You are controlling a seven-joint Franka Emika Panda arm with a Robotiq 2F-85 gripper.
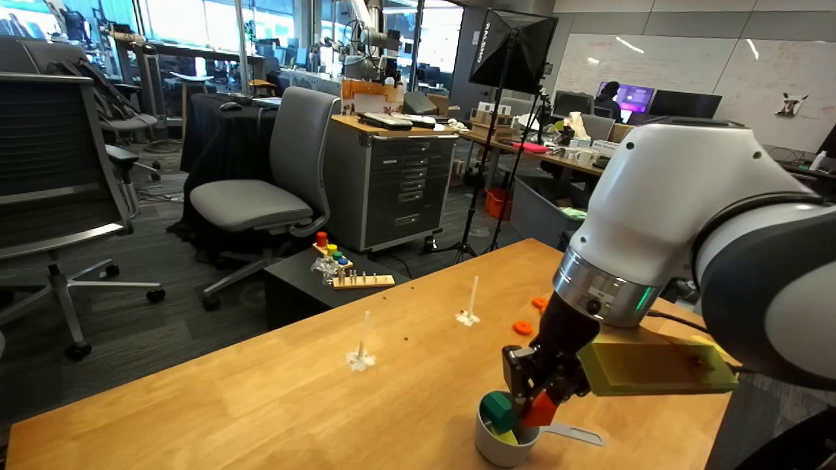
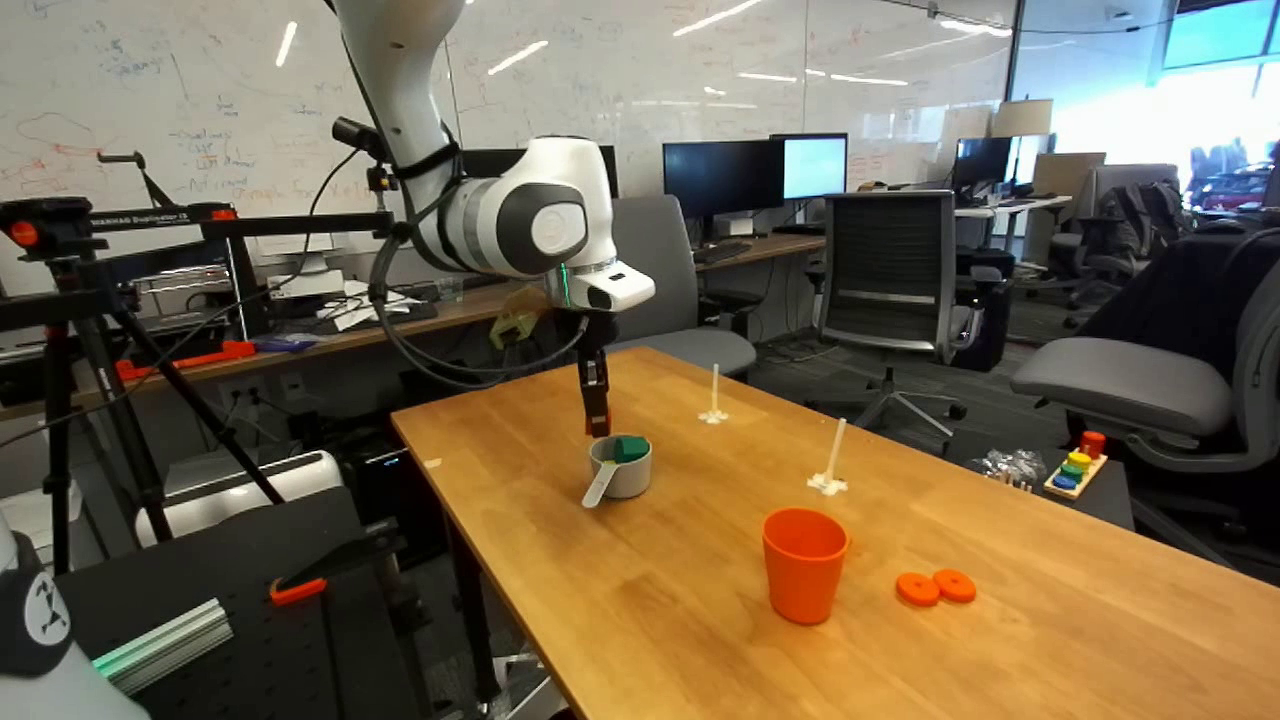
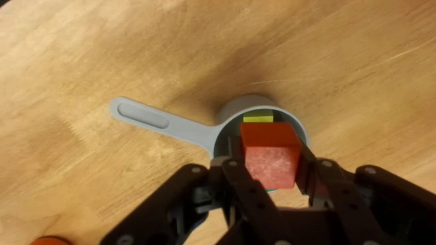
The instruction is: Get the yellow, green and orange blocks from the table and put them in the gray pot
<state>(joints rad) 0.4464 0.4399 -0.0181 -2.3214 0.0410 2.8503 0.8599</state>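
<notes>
The gray pot point(image 1: 498, 452) stands upright on the table with its long handle, and it also shows in an exterior view point(image 2: 632, 486) and the wrist view point(image 3: 248, 101). The green block point(image 1: 497, 410) sits in the pot and rises above its rim; it also shows in an exterior view point(image 2: 630, 449). The yellow block point(image 1: 508, 438) lies lower in the pot, partly seen in the wrist view point(image 3: 258, 118). My gripper point(image 3: 270, 154) is shut on the orange block point(image 3: 270, 166). It holds the block above the pot's opening, at the handle side in an exterior view point(image 1: 541, 410).
An orange cup point(image 2: 804, 565) stands on the table, with two orange discs point(image 2: 917, 589) beside it. Two thin upright pegs point(image 2: 833, 455) are fixed to the table. A low black stand with peg toys point(image 1: 363, 281) is beyond the table edge.
</notes>
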